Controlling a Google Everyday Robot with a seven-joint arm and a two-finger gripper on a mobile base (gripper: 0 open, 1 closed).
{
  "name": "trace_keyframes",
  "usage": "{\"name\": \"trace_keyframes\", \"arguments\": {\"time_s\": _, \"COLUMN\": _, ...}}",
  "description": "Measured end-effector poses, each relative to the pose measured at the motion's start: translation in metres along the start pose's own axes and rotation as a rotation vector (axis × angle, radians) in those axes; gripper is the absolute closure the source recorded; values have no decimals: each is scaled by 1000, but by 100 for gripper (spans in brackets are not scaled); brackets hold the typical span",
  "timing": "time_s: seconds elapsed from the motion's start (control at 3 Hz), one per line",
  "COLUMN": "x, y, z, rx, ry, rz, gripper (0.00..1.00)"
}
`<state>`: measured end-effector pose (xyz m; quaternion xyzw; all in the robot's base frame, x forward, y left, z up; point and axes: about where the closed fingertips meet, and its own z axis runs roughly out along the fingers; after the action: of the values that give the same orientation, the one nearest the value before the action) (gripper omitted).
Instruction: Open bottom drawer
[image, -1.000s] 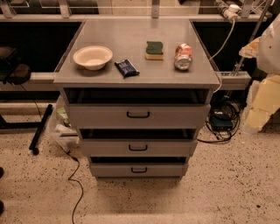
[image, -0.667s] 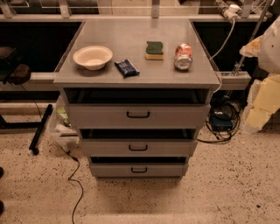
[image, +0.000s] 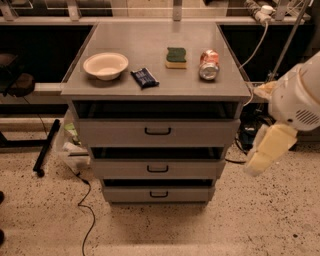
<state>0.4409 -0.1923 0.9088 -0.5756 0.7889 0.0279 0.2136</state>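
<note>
Speckled floor (image: 45, 220) across the whole lower frame. Grey cabinet (image: 150, 45) centred on it, flat top, three drawer fronts stacked below and narrowing downward, a dark gap above each front.

White robot arm (image: 297, 97) at the right edge, level with the cabinet top, with a cream gripper finger hanging down and to the left beside the cabinet's right side, apart from it. Gripper in view; wide open, holding nothing. Nothing of the arm touching any drawer.

Top drawer (image: 115, 132): widest, tallest front, long black handle. Middle drawer (image: 120, 168): mid-sized, just under it. Bottom drawer (image: 130, 194): lowest, narrowest and shortest front, close to the floor, small black bar handle (image: 159, 194) at its centre, handle untouched.

On the cabinet top, left to right: cream bowl (image: 105, 65) upright near the left edge; dark blue packet (image: 144, 77) lying flat just right of the bowl, near the front edge; green-and-yellow sponge (image: 176, 57) further back, centre; red-and-silver can (image: 209, 64) on its side, right of the sponge.

Crumpled plastic bag (image: 70, 147) against the cabinet's left side. Black cable (image: 85, 210) snaking over the floor below it.
</note>
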Motion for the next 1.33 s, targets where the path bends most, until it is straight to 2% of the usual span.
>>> {"name": "trace_keyframes", "arguments": {"time_s": 0.33, "x": 0, "y": 31, "z": 51, "rx": -19, "ry": -84, "rz": 27, "gripper": 0}}
{"name": "trace_keyframes", "arguments": {"time_s": 0.67, "x": -1, "y": 74, "z": 119, "rx": -72, "ry": -173, "rz": 29, "gripper": 0}}
{"name": "trace_keyframes", "arguments": {"time_s": 1.0, "x": -4, "y": 78, "z": 142, "rx": -35, "ry": -197, "rz": 27, "gripper": 0}}
{"name": "trace_keyframes", "arguments": {"time_s": 1.33, "x": -4, "y": 77, "z": 142, "rx": -33, "ry": -197, "rz": 33, "gripper": 0}}
